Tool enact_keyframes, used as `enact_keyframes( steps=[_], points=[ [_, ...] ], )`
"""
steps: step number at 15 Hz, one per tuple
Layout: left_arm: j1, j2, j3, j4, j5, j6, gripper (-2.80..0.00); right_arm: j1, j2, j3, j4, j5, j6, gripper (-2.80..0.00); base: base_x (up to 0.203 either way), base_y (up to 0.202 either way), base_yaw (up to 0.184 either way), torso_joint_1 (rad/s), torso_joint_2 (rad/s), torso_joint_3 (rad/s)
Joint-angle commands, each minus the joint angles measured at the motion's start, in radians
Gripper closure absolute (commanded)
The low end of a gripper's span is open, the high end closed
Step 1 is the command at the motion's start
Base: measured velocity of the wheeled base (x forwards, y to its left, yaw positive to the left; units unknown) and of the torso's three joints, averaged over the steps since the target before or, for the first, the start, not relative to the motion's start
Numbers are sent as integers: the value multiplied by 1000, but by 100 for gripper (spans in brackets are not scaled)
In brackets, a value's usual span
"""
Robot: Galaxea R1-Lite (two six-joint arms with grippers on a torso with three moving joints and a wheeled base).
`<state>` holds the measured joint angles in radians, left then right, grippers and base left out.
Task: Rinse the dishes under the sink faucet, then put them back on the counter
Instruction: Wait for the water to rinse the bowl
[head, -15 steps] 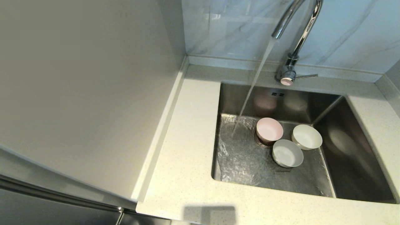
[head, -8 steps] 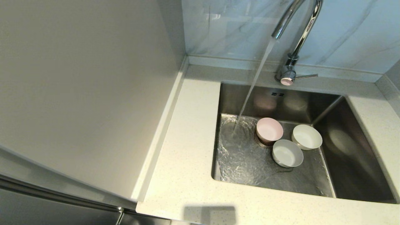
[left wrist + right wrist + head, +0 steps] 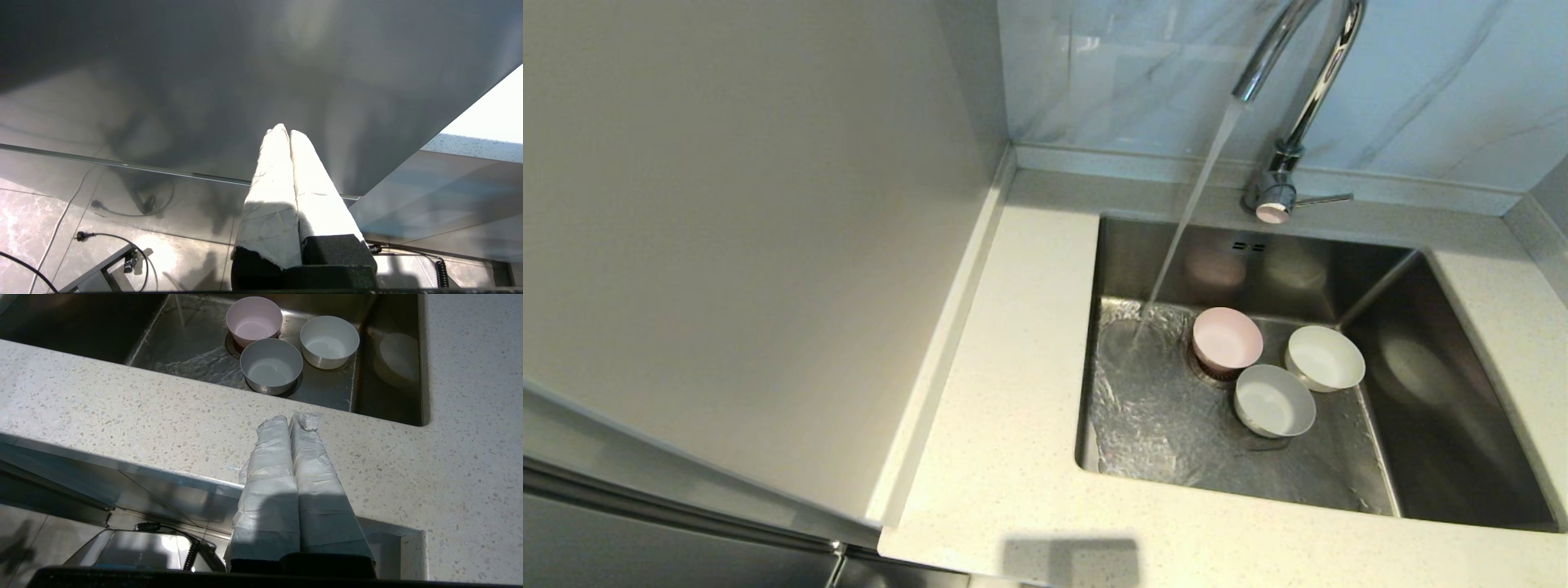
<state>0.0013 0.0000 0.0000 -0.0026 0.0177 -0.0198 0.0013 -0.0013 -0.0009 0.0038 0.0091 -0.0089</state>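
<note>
Three small bowls stand on the floor of the steel sink [image 3: 1445,392]: the pale pink bowl [image 3: 1227,338] over the drain, the grey-white bowl [image 3: 1274,401] in front of it, the white bowl [image 3: 1325,358] to their right. The chrome faucet [image 3: 1298,90] runs; its stream lands on the sink floor left of the pink bowl, touching no bowl. My right gripper [image 3: 291,418] is shut and empty, low in front of the counter [image 3: 122,412], with the pink bowl [image 3: 254,319], grey-white bowl [image 3: 271,365] and white bowl [image 3: 329,341] beyond it. My left gripper [image 3: 286,130] is shut, parked in front of a grey panel [image 3: 245,61]. Neither arm shows in the head view.
A tall smooth beige-grey side panel [image 3: 743,245] stands to the left of the counter [image 3: 1013,408]. The faucet's thin lever [image 3: 1323,199] points right at its base. A marbled wall rises behind the raised back edge. Cables lie on the tiled floor [image 3: 41,216] below.
Only the rippling water on the sink floor differs; the bowls and faucet have stayed put.
</note>
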Motion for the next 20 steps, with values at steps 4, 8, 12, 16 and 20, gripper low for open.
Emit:
enact_keyframes(
  steps=[4,8,12,16,20],
  points=[
    [0,-3,0,0,1,-2,0,2,3,1,1,6,-23,0,0,0,0,0,0,0],
    [0,-3,0,0,0,-1,0,0,45,-2,2,1,-41,0,0,0,0,0,0,0],
    [0,-3,0,0,0,0,0,0,214,-85,3,1,-44,0,0,0,0,0,0,0],
    [0,-3,0,0,0,-2,0,0,488,-242,6,6,-44,0,0,0,0,0,0,0],
    [0,-3,0,0,1,0,0,1,823,-508,16,15,23,0,0,0,0,0,0,0]
  ],
)
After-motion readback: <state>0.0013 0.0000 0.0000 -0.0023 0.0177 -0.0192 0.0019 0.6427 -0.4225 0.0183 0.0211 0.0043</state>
